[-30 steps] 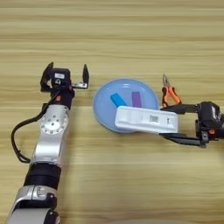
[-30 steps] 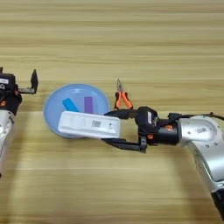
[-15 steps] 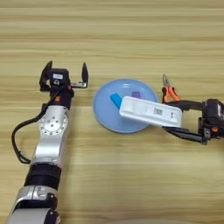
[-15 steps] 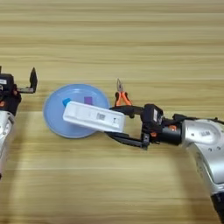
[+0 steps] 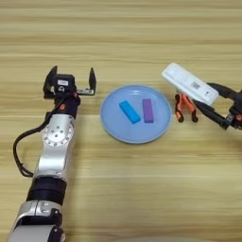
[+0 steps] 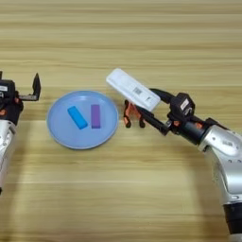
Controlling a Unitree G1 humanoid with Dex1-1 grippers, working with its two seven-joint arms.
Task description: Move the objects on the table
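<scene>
**White bar carried clear of the plate**

The right gripper (image 6: 153,108) clamps the long white rectangular remote-like bar (image 6: 133,89), held right of the round light-blue plate (image 6: 83,119), above the orange-handled needle-nose pliers (image 6: 133,115). The left gripper (image 5: 70,81) hangs spread wide, left of the plate. Next comes finding a clear spot on the wooden table (image 6: 142,38) for setting down.

The long white bar (image 6: 133,90) with a small grey panel is tilted up off the table (image 6: 142,189) — just right of the blue plate (image 6: 56,130) — with the orange-and-black pliers (image 6: 133,115) lying under it.
</scene>
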